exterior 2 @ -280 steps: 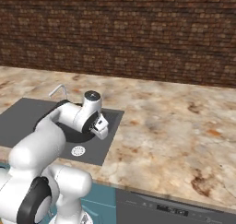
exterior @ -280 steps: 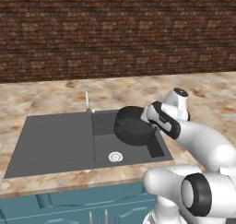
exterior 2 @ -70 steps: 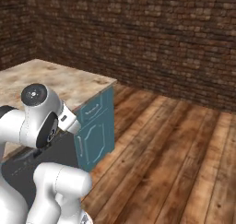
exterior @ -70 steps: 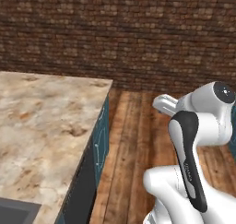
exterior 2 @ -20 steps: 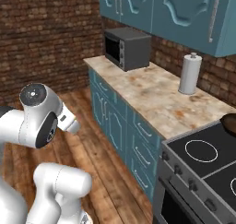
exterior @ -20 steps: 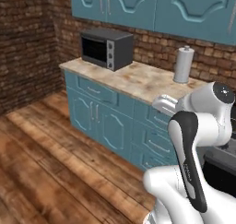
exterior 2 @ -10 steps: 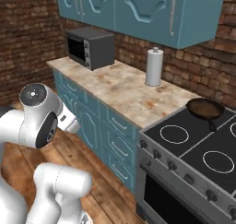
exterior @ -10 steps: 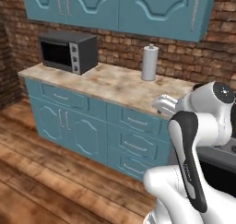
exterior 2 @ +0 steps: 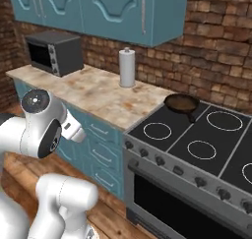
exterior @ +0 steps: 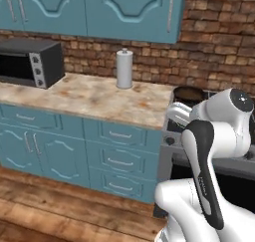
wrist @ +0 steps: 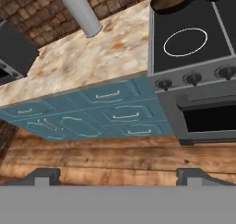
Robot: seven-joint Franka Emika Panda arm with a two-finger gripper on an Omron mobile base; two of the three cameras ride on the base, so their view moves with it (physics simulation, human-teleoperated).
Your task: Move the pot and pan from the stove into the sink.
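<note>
Jaws stood wide apart, holding nothing; gripper (wrist: 118, 174) hung well short of the stove (exterior 2: 197, 149), over the floor. The pan (exterior 2: 181, 104) sat on the stove's back left burner, beside the counter (exterior 2: 93, 93) with its paper towel roll (exterior 2: 127, 68) and microwave (exterior 2: 54, 51). Judged step: approach for the pan pickup. Next move calls for closing in and reaching the handle. Pot and sink weren't visible here; the arm hid much of the stove in the left base view.

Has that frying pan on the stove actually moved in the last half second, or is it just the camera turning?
No. The pan sits on the stove's back left corner, near the paper towel roll, as before; the view has shifted because the base drove.
</note>
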